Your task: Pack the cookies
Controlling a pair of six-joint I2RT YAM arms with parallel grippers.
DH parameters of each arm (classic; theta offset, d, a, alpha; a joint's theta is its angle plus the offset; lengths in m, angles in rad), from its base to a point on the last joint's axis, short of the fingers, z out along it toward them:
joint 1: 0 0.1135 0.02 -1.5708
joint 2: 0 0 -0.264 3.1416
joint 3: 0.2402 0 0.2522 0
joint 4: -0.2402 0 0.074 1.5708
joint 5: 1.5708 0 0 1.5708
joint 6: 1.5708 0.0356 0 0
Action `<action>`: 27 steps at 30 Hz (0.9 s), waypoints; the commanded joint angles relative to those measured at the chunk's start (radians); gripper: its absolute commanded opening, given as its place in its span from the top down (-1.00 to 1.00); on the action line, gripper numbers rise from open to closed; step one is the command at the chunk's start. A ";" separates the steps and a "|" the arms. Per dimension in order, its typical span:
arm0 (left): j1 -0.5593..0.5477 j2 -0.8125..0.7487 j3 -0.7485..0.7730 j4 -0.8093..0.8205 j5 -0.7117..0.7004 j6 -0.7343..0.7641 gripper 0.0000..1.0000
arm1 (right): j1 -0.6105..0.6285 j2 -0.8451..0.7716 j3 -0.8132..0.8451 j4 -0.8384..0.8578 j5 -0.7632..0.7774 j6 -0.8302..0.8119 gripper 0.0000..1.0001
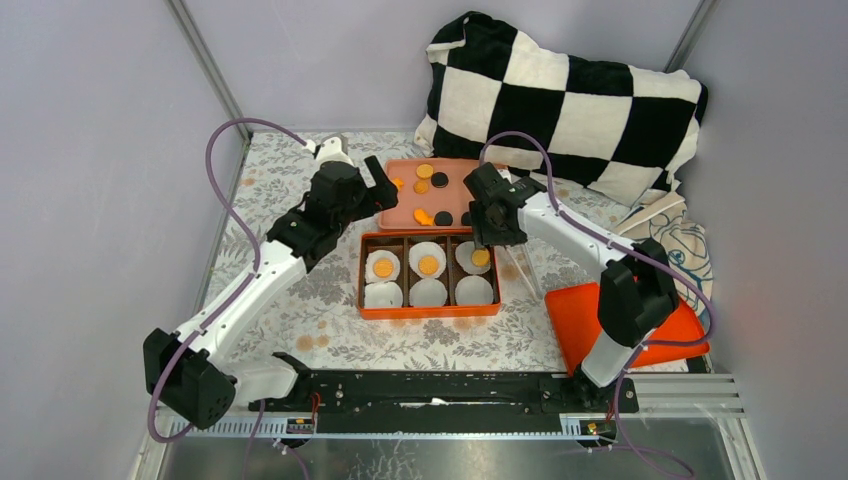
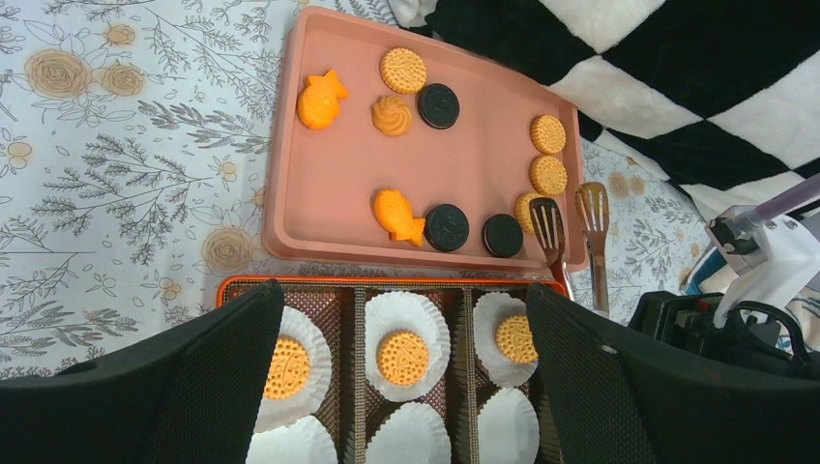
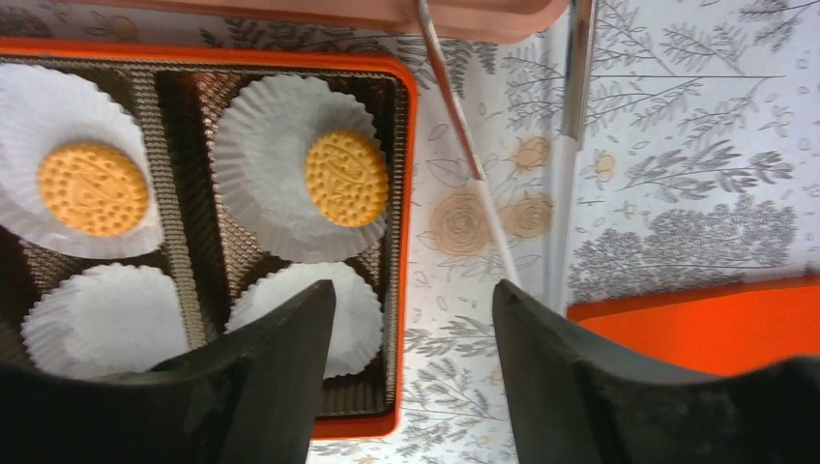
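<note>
While its fingers stand partly apart, the right hand [image 3: 414, 285] is empty, and a pair of metal tongs [image 2: 548, 232] lies on the table. The two arms of the tongs run toward the pink tray [image 2: 329, 193], and their slotted tips lie at the tray's right end, beside a black disc and some orange ones. Just left of that hand and below it, one round orange cookie [image 3: 346, 179] lies flat in a white paper liner [image 3: 261, 126], in the back right compartment of the orange box [image 3: 407, 193]. Being a disc, it has no long axis; its dotted, embossed face points up. The left hand [image 2: 401, 290] is spread wide with nothing in its grasp and hovers over the box's back row. Each of the three liners there carries one such cookie, while the three front liners show bare white paper. Beyond its fingers, more cookies [image 2: 403, 70] lie on the tray: ridged orange rounds, black sandwich discs, a swirl and two orange fish shapes. Box and tray sit side by side on the flower-printed surface [image 2: 116, 193].
</note>
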 commanded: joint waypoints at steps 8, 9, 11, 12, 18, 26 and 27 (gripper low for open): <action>-0.006 -0.022 -0.013 0.037 0.004 0.017 -0.98 | -0.124 -0.040 -0.158 0.033 0.074 0.005 -0.51; -0.006 -0.018 -0.014 0.040 0.009 0.016 -0.98 | -0.124 -0.041 -0.178 0.047 0.057 0.005 -0.51; -0.006 -0.005 -0.011 0.044 0.022 0.012 -0.98 | -0.126 -0.027 -0.203 0.059 0.037 0.008 -0.51; -0.006 0.003 -0.008 0.044 0.030 0.012 -0.98 | -0.125 -0.017 -0.214 0.066 0.030 0.008 -0.52; -0.006 0.006 -0.016 0.043 0.037 0.006 -0.98 | -0.139 0.061 -0.254 0.141 -0.019 0.018 -0.53; -0.005 0.016 -0.029 0.055 0.050 0.002 -0.98 | -0.205 0.124 -0.261 0.207 -0.075 0.012 -0.49; -0.007 0.021 -0.029 0.055 0.054 0.000 -0.98 | -0.212 0.127 -0.263 0.217 -0.095 0.011 -0.46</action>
